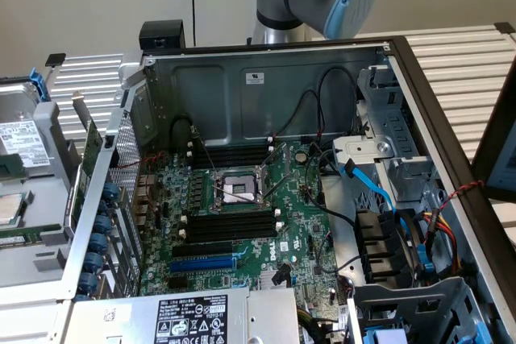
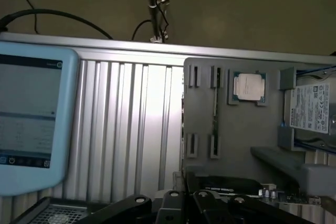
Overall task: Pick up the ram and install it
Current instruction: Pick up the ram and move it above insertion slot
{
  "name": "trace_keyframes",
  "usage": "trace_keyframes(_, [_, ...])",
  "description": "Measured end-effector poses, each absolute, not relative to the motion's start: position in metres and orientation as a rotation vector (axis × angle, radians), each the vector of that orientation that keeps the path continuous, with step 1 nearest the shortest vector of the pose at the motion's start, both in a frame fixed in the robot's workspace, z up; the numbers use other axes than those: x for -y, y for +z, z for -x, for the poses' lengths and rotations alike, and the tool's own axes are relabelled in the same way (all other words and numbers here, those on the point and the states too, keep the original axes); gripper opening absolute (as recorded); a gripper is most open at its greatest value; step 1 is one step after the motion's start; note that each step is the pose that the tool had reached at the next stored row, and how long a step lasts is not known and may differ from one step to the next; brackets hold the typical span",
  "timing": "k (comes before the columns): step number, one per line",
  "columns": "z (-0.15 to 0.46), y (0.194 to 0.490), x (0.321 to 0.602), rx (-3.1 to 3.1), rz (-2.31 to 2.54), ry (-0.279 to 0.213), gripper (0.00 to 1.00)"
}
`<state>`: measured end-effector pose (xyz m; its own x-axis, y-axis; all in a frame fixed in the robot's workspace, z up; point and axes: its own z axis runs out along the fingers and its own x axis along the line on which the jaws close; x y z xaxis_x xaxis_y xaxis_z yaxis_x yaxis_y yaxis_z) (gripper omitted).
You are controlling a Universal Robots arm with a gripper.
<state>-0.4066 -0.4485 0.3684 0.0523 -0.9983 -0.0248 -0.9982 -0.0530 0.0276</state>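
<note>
Wrist view sets the black-linked gripper (image 2: 188,205) low and near, with the ram (image 2: 214,109), a long thin green circuit-board stick, held edge-on in its fingertips. A second stick stands on its edge between small holders in a grey moulded parts tray (image 2: 236,129). A square silver processor chip (image 2: 249,87) sits just beside that second stick, on the side away from the ribbed aluminium table (image 2: 131,129).

I judge the step in hand to be the carry from the tray: the pick is done and the ram is held. The gripper is clenched on the ram, though mostly its black linkage shows.

Grasping the second stick would call for squaring up over that narrow edge and clearing the holders at both ends. In the exterior view, the long black memory slots (image 1: 231,225) with white end clips on the green motherboard (image 1: 298,235) look unfilled.
</note>
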Motion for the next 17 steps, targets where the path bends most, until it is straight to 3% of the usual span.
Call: trace_keyframes(17, [0.339,0.439,0.468,2.158,-2.275,-0.067,0.13])
